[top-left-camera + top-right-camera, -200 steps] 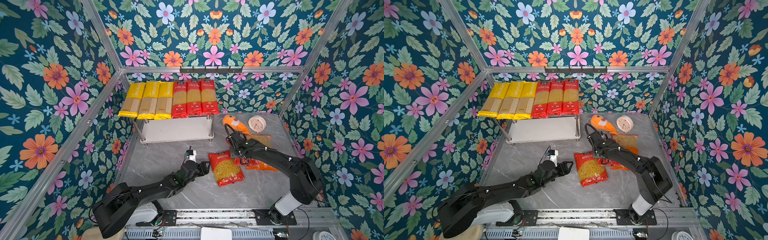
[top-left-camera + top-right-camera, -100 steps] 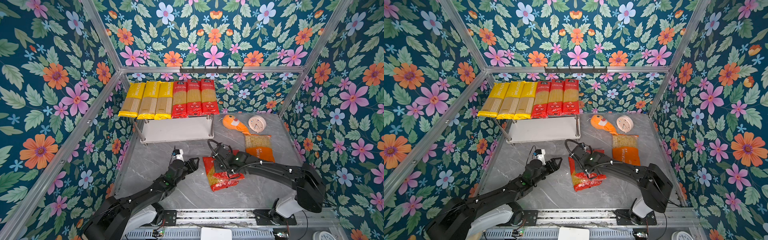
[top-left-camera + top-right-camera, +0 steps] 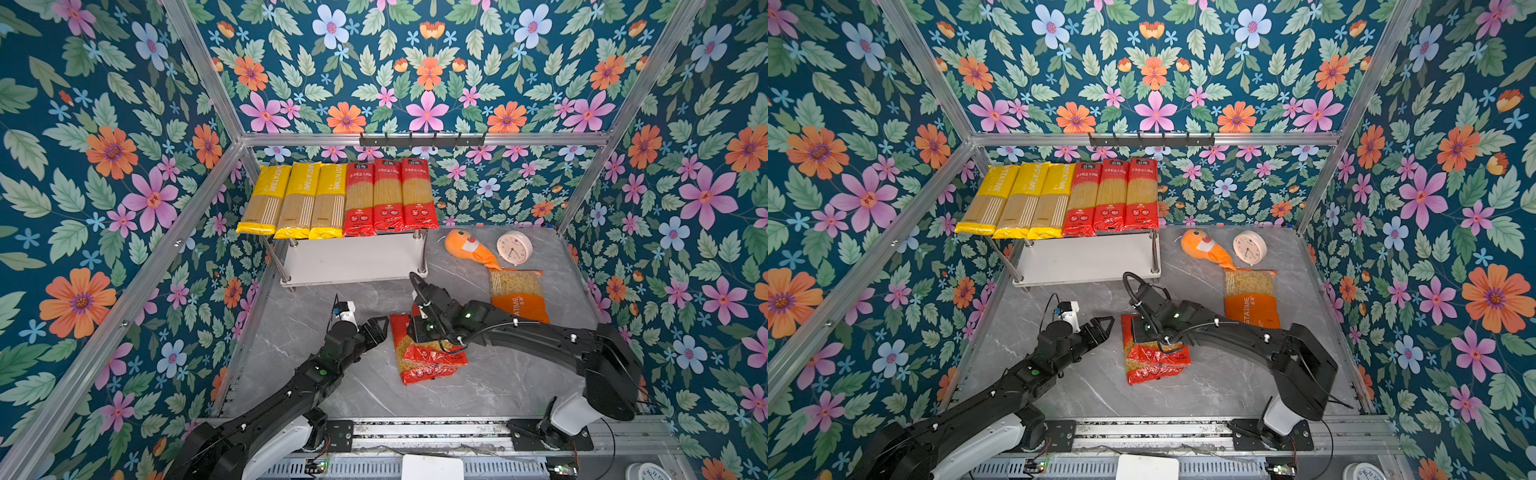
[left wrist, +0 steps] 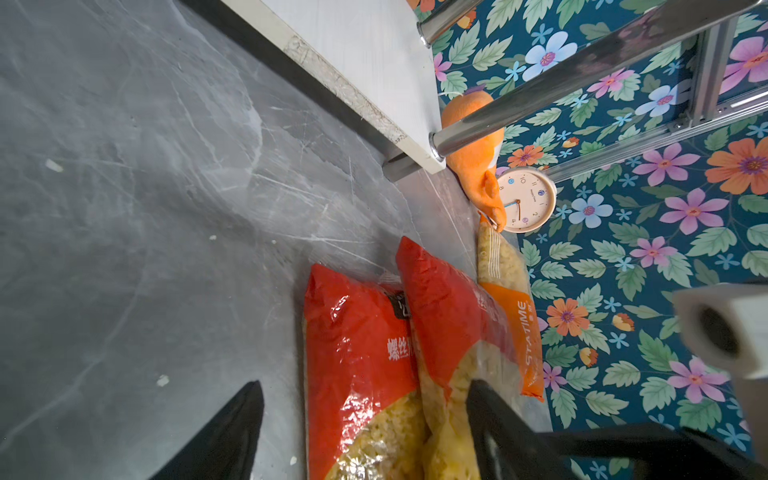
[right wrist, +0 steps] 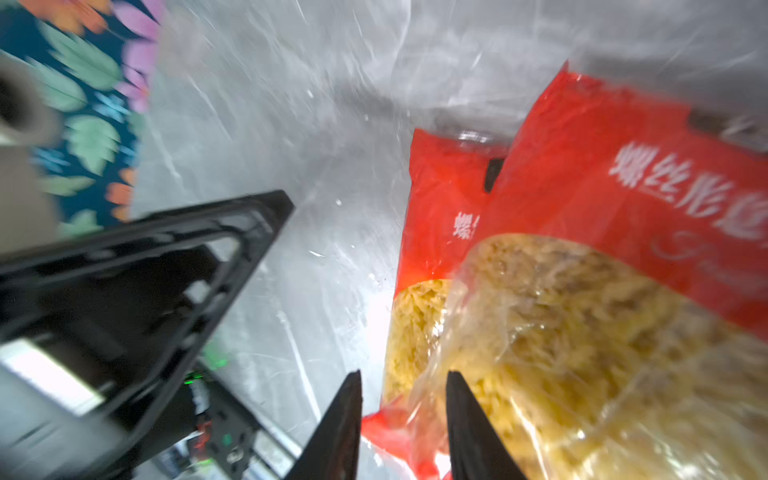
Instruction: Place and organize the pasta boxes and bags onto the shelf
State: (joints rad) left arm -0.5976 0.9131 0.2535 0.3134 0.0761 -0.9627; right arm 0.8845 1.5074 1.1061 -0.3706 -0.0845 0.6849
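1. Two red short-pasta bags (image 3: 428, 357) lie overlapped mid-worktop (image 3: 498, 386), nearer its front edge.
2. The orange PASTATIME bag (image 3: 519, 297) lies flat near the right edge.
3. The shelf (image 3: 353, 259) stands at the back left corner. Its top board carries three yellow spaghetti packs (image 3: 299, 199) and three red spaghetti packs (image 3: 388, 195) side by side.
4. The right gripper (image 5: 403, 374) hangs over the bags' back end, jaws partly spread. In its blurred wrist view a bag edge seems to lie loose between them.
5. The left gripper (image 4: 363, 386) sits just left of the bags, jaws spread wide.
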